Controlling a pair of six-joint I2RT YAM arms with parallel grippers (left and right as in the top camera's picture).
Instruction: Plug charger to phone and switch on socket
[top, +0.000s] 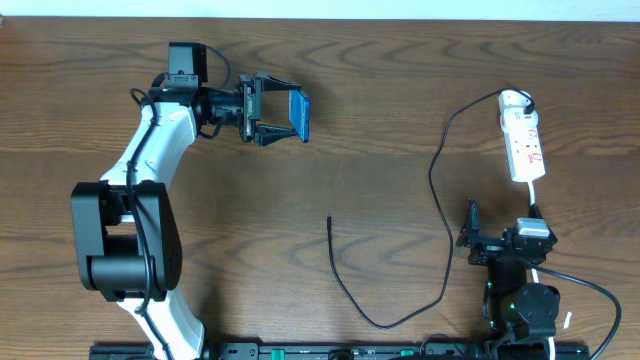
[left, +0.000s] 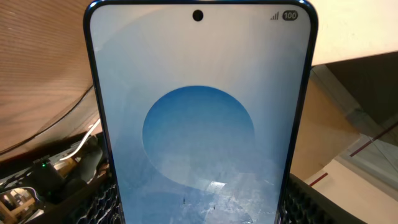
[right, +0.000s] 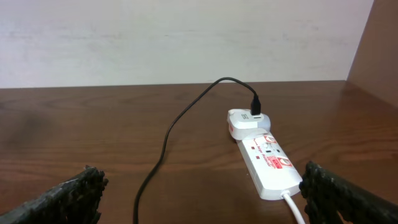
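Just left of the table's middle the left claw grips the phone by its two long edges, fingers about three-quarters apart on it; the phone stands roughly on end, screen turned back toward the wrist, camera hole uppermost; its lower end, where the port should be, is out of view, so I cannot tell whether it touches the table.

Toward the middle, nearer the front, the plug tip of the charger lies loose on the bare wood; its last stretch runs front to back, tip pointing at the far edge; from there the cable loops forward, then right and back up to the adapter on the socket.

At the right the right claw is spread wide and holds nothing; it faces the socket, which lies lengthwise just ahead of it, while the tip is well off to its left.

The left claw is nearer the tip but occupied, so picking up the tip probably falls to the right claw; it would have to swing left and close across the cable's front-to-back line.
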